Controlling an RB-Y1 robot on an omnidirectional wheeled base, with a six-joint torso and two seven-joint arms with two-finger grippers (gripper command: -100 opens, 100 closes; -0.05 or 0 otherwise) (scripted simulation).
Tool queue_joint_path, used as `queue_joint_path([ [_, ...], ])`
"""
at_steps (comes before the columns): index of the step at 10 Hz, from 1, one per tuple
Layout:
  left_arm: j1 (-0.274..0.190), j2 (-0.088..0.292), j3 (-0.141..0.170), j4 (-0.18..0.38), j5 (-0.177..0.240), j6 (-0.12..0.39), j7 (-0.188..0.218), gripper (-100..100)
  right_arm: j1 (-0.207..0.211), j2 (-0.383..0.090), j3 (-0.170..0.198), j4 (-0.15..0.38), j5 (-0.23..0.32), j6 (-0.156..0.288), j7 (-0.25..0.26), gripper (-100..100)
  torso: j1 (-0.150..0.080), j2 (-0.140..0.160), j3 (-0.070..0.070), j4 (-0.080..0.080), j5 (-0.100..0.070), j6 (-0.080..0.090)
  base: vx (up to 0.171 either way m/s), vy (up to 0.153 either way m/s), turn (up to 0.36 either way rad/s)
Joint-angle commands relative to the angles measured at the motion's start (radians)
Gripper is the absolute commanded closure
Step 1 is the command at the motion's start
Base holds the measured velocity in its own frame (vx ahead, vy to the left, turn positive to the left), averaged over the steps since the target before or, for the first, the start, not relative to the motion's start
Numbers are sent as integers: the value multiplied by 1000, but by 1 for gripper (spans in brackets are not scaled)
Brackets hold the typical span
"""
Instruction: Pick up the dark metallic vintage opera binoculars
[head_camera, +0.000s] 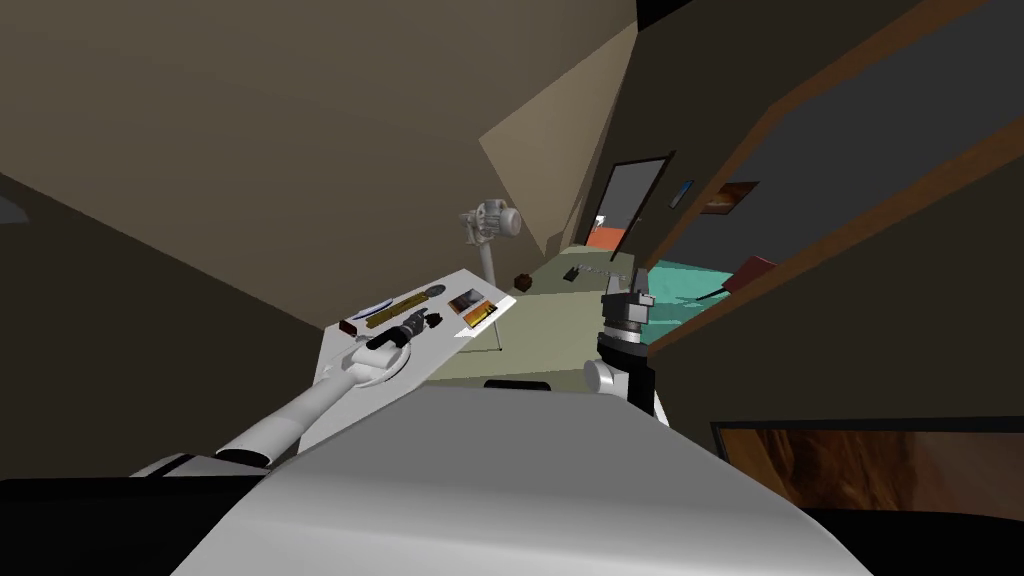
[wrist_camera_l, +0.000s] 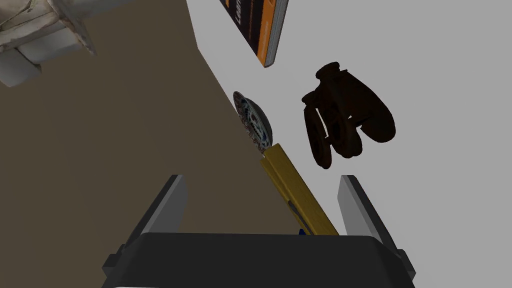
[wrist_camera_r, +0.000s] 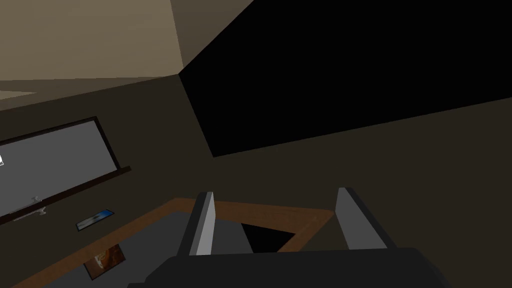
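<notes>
The left gripper (wrist_camera_l: 260, 182) hangs wide open and empty above the white table's (wrist_camera_l: 440, 60) edge. Just beyond one finger lie the dark binoculars (wrist_camera_l: 345, 117), near one yellow bar (wrist_camera_l: 295, 195), one patterned dish (wrist_camera_l: 254, 121) and one book (wrist_camera_l: 260, 25). There is a single pair, probably rigid, dense and slick-barrelled, so pinch across the bridge. The right gripper (wrist_camera_r: 275, 210) is open and empty too.

dark brown-black binoculars (wrist_camera_l: 345, 117) on a pale grey surface (wrist_camera_l: 440, 50); mustard-yellow long bar (wrist_camera_l: 295, 192); oval dish (wrist_camera_l: 254, 121) patterned blue, red and white; orange-and-black book (wrist_camera_l: 257, 27).
</notes>
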Motion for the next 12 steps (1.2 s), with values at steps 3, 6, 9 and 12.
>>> queue_joint_path([
  [3,5,77,-34,86,55,33,16,-100,0,0,0,0,0,0,0,0,0,-2,-1,0,0,0,68,-17,-133],
  [6,13,134,-63,146,97,66,28,-100,0,0,0,0,0,0,0,0,0,0,0,0,0,0,50,-17,-107],
  [9,28,198,-105,218,151,105,43,-100,0,0,0,0,0,0,0,0,-1,-3,-2,-1,0,0,100,-22,-145],
  [12,46,228,-143,263,189,131,54,-100,0,0,0,0,0,0,0,0,0,-1,0,0,0,0,76,-13,-82],
])
